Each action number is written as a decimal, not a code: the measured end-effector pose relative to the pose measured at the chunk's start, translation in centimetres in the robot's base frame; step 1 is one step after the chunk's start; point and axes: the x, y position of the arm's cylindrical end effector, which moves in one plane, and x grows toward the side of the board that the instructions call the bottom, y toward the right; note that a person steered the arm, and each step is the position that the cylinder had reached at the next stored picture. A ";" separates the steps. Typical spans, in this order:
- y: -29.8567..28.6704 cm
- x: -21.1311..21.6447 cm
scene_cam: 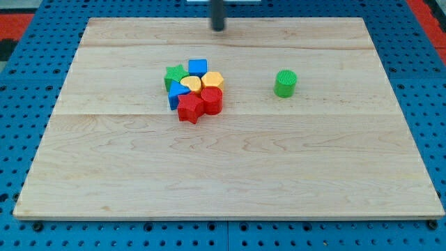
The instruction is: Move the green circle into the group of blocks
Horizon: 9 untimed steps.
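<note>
Wooden worktop [230, 174] seen from above and in front, on a blue pegboard [14, 84].

Green circle [285, 83]: upright, alone in the upper right part of the worktop, well apart from the group and touching nothing.

Group, left of centre and tightly packed: green star [174, 74] and blue cube [198, 67] along the top; yellow heart [190, 85] and yellow block [213, 79] in the middle; a second blue block [175, 96] on the left, shape unclear; red star [189, 108] and red block [212, 101] along the bottom.

My tip [219, 29]: near the worktop's top edge, above the group and up-left of the circle, well apart from every block. No jaws on this end effector, only a bare rod, hence nothing to stand apart or together and nothing clamped.

Step in hand, as judged: approach to the circle; no contact made, circle not yet shifted toward the group.

Next move, as judged: passage round to the circle's right flank, clear of it on the way, then a straight push toward the view's left. Contact off the middle likely to send the round block sliding aside.
</note>
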 end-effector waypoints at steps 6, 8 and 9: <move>6.0 13.1; 2.9 10.8; 9.1 14.4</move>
